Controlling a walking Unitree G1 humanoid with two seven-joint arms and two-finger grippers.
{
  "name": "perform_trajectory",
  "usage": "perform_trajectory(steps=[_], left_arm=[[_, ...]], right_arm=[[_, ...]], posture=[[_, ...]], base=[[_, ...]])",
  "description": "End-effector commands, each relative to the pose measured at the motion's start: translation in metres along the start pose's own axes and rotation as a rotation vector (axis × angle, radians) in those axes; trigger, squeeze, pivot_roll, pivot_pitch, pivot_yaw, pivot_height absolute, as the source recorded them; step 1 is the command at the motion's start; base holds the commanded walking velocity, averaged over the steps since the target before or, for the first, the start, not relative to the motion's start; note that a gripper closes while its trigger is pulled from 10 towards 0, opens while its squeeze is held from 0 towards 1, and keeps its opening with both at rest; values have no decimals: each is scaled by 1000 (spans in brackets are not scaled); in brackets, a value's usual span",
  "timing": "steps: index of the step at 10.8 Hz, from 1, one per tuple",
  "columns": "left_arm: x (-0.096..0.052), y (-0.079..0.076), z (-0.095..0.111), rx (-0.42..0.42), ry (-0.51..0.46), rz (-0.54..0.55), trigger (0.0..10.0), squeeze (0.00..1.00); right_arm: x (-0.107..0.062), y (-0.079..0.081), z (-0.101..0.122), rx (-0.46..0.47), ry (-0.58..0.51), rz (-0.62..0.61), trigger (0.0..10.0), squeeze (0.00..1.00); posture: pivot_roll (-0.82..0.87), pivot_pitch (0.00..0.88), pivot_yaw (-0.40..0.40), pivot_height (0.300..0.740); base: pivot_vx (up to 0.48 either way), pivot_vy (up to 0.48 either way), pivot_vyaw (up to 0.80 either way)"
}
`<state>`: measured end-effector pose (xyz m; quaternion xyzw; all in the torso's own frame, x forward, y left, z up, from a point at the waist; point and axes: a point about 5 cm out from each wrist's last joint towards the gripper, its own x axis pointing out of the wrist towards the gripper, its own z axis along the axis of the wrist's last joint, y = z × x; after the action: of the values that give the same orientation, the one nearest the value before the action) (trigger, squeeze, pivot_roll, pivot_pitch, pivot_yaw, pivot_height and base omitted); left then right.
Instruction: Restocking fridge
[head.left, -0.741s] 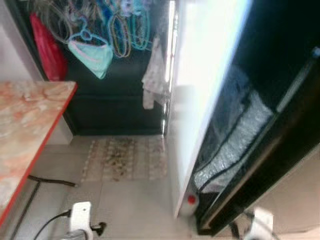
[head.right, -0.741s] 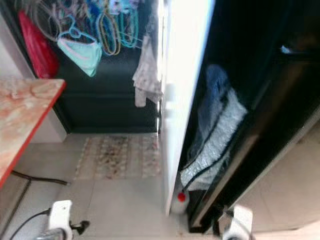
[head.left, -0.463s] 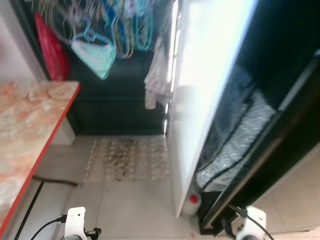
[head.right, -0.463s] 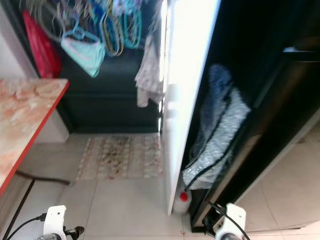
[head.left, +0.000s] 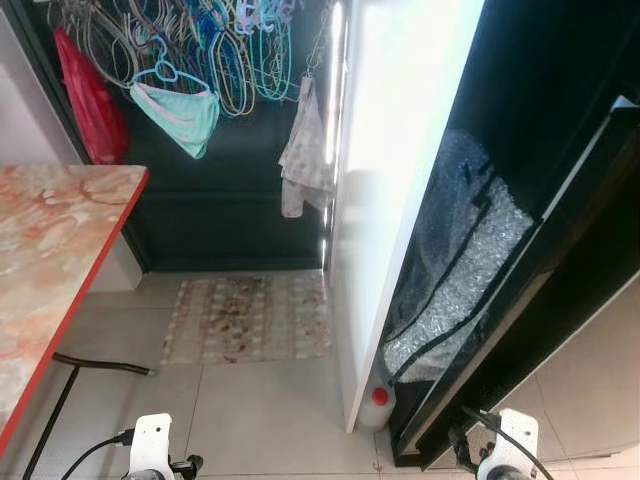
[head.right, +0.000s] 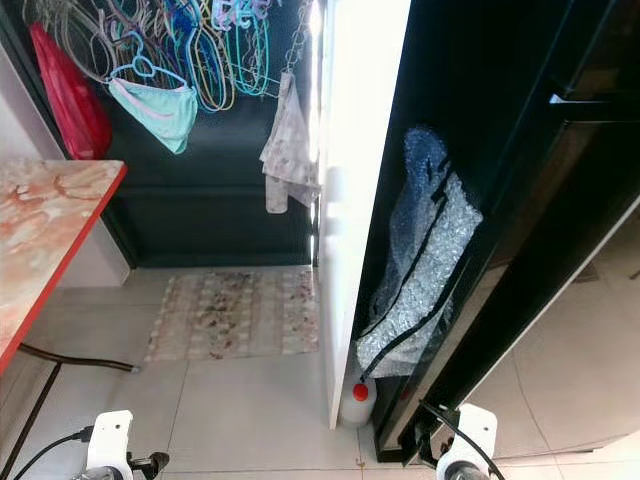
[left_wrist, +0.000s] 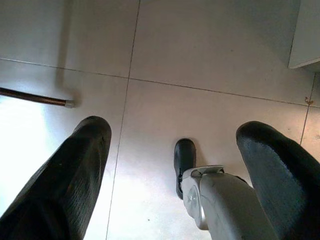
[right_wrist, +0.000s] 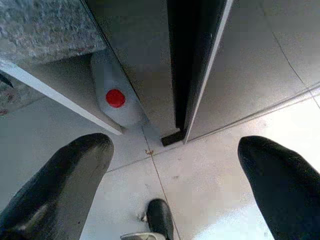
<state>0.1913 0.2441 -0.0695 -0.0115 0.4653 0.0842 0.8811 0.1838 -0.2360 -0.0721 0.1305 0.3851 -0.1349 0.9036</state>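
The tall, smooth white fridge panel (head.left: 395, 190) stands edge-on, bright with glare. Just beside it on its dark side hangs a crinkled, silvery bubble-wrap bag with black trim (head.left: 460, 275). At the panel's foot, touching the glossy pale floor tiles (head.left: 250, 410), sits a translucent plastic jug with a round red cap (right_wrist: 116, 95). A faded patterned mat (head.left: 250, 318) lies near the panel's other side, below coloured wire hangers (head.left: 230, 50). The left gripper (left_wrist: 172, 165) and right gripper (right_wrist: 175, 170) hang low over the tiles, ribbed black fingers spread wide, holding nothing.

Tall black fridge (head.right: 520, 200) upright, white side panel.
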Motion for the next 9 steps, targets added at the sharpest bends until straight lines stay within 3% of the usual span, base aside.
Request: perform_trajectory(steps=[1, 9], left_arm=[[0, 0, -3, 0, 16, -1, 10000, 0], [0, 0, -3, 2, 12, -8, 10000, 0]], right_arm=[[0, -2, 2, -5, -19, -11, 10000, 0], [-2, 0, 8, -13, -110, 14, 10000, 0]], posture=[[-35, 0, 2, 740], [-39, 0, 12, 740]], base=[[0, 0, 0], [0, 0, 0]])
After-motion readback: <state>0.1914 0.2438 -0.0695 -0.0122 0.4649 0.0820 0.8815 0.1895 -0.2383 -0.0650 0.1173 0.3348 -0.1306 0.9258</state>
